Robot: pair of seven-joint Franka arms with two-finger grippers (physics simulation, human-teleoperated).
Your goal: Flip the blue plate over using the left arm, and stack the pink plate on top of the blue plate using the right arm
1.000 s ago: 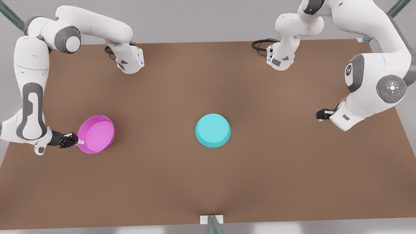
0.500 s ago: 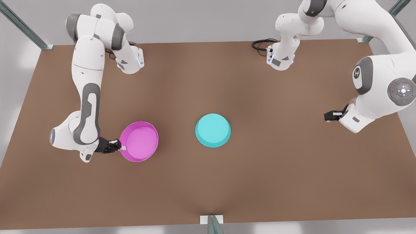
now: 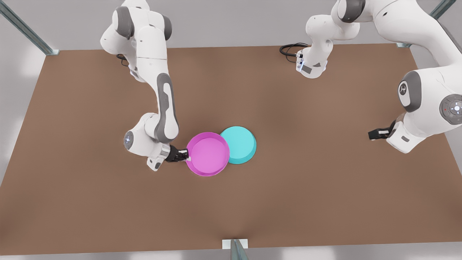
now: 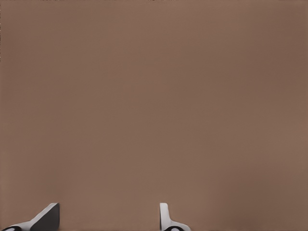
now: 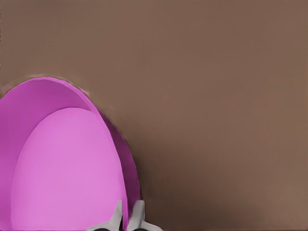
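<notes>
Pink plate carried in over the blue one

The right gripper point(image 3: 184, 156), pinching the pink plate point(image 3: 208, 154) by its rim, has swept it from the front view's far left across the table point(image 3: 108, 209); it now overlaps the left edge of the blue plate point(image 3: 241, 144), which lies base-up at centre, unmoved. Stacking looks close, pending centring and release. The left gripper point(image 3: 374, 135) waits at the front view's right, fingers apart over bare table, and has drifted slightly outward. No writing or labels are legible.

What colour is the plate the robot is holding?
Pink-magenta. The pink plate, pinched by the right gripper, shows best in the front view.
</notes>
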